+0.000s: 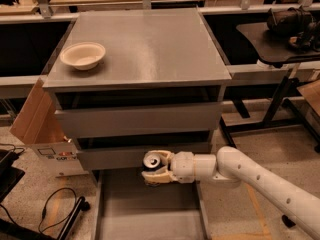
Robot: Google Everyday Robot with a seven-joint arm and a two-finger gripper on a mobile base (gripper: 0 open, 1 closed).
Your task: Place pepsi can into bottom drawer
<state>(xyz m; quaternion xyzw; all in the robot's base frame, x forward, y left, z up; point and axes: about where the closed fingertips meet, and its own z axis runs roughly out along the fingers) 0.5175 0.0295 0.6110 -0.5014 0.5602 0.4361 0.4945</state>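
Observation:
The pepsi can [151, 162] shows its silver pull-tab top and dark body, held upright just in front of the middle drawer's face. My gripper [157, 170] reaches in from the right on a white arm and is shut on the can, cream fingers [161, 176] wrapped around its side. Below the can, the bottom drawer [150, 214] is pulled out toward the camera, a wide shallow grey tray with low side walls. The can hangs over the drawer's back end, above its floor.
A cream-white bowl [83, 55] sits on the grey cabinet top [150, 44] at the left. Two upper drawers [137, 120] are closed. A cardboard box [37, 121] leans at the cabinet's left; black cables [55, 206] lie on the floor. A black table [275, 36] stands right.

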